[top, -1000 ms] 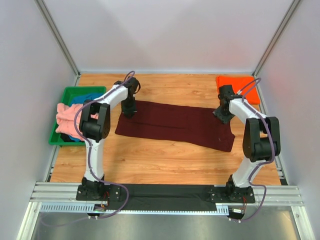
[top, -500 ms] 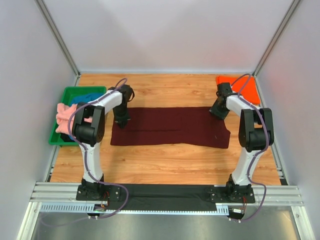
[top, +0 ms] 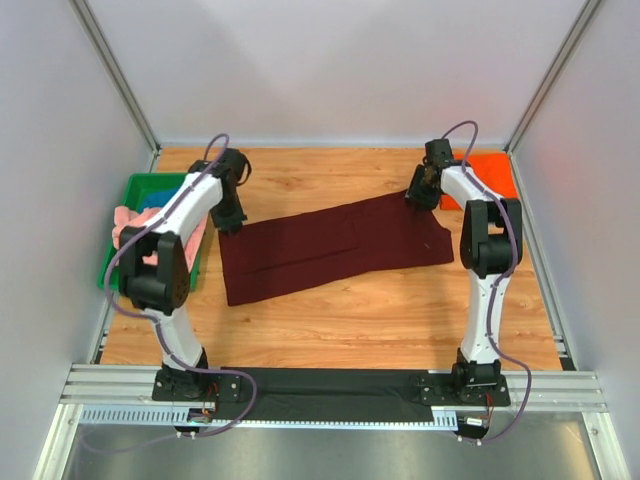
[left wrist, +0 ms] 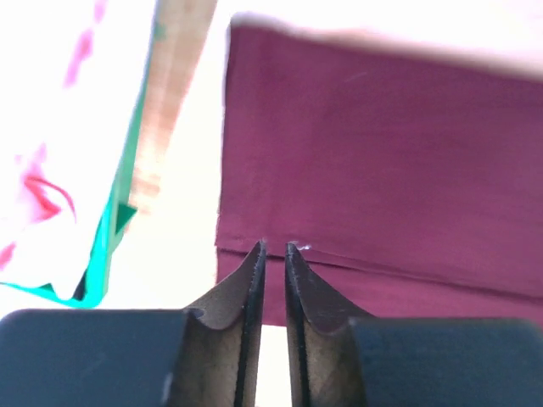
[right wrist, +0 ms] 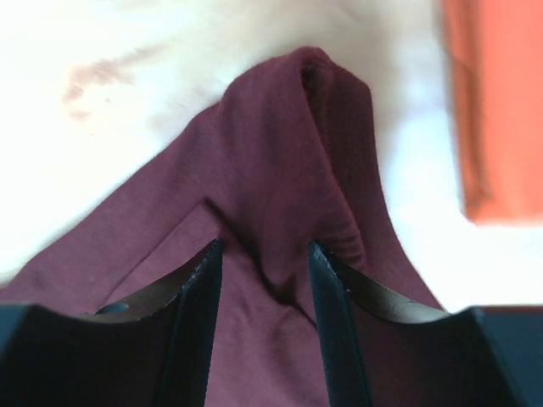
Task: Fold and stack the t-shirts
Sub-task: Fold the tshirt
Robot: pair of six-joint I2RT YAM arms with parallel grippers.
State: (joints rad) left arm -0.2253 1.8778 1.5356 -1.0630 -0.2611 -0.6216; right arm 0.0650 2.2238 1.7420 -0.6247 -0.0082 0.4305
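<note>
— Two claws over one shirt, as seen from above the table; where is each?
— Left claw: at the far left corner of the maroon shirt. Fingers clenched to a thin slit, tips empty above the cloth. Right claw: at the far right corner, part open over a bunched ridge of the same cloth, which rises between its fingers and peaks just beyond them.
— And the shirt itself, where does it lie?
— Maroon shirt: spread on the wooden table, about mid-table and set aslant. Its left end sits nearer the arm bases, its right end farther back. The edge of a folded layer shows across its upper surface.
— Where are the other shirts?
— Orange shirt: flat in the far right corner of the table, just beside the right claw, with bare wood between it and the maroon cloth. Pink shirt: heaped in the green tray at the table's left edge. Blue shirt: a small patch in the same tray, behind the pink one and partly hidden by the left arm. Tray and maroon shirt: near each other, not touching
</note>
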